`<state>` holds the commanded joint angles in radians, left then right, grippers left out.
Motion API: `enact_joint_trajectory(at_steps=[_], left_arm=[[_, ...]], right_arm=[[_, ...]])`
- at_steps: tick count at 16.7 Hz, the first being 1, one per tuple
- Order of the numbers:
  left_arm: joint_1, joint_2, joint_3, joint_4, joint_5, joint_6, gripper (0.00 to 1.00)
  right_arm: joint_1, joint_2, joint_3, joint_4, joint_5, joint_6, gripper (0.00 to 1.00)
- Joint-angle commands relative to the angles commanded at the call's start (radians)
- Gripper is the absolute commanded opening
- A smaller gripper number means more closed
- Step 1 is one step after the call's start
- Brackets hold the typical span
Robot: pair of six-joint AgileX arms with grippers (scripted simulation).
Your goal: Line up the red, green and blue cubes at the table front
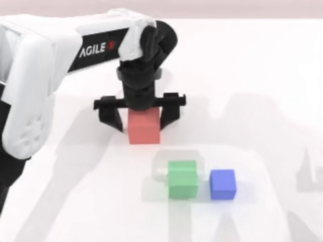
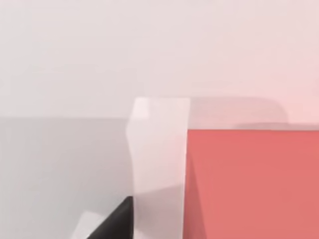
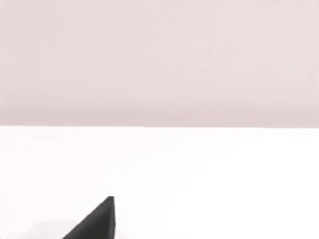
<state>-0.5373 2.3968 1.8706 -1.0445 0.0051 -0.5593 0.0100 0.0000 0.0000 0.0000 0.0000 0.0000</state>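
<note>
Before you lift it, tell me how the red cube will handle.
The red cube looks solid and flat-sided, so it probably stays stiff and won't roll. Its matte faces likely resist slipping. The left gripper straddles it with little spare width, so a tilted lift might tip it.

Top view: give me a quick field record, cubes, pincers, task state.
red cube: on the table, behind and left of the other two cubes
green cube: near the front, middle
blue cube: just right of green, a small gap between them
left pincer: open, fingers straddling the red cube
right pincer: not seen in top view
row state: green and blue side by side; red not yet in line
</note>
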Motion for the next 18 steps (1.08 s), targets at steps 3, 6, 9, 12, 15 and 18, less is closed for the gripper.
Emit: enact_joint_trajectory(at_steps=[3, 6, 9, 12, 15, 18], left_arm=[[0.000, 0.000, 0.000, 0.000, 0.000, 0.000, 0.40], [0.000, 0.000, 0.000, 0.000, 0.000, 0.000, 0.17], [0.000, 0.000, 0.000, 0.000, 0.000, 0.000, 0.00], [0.000, 0.000, 0.000, 0.000, 0.000, 0.000, 0.00], [0.000, 0.000, 0.000, 0.000, 0.000, 0.000, 0.00], [-0.001, -0.012, 0.003, -0.009, -0.003, 0.003, 0.00]], right_arm=[[0.000, 0.000, 0.000, 0.000, 0.000, 0.000, 1.00], [0.000, 0.000, 0.000, 0.000, 0.000, 0.000, 1.00], [0.000, 0.000, 0.000, 0.000, 0.000, 0.000, 1.00], [0.000, 0.000, 0.000, 0.000, 0.000, 0.000, 1.00], [0.000, 0.000, 0.000, 0.000, 0.000, 0.000, 1.00], [0.000, 0.000, 0.000, 0.000, 0.000, 0.000, 1.00]])
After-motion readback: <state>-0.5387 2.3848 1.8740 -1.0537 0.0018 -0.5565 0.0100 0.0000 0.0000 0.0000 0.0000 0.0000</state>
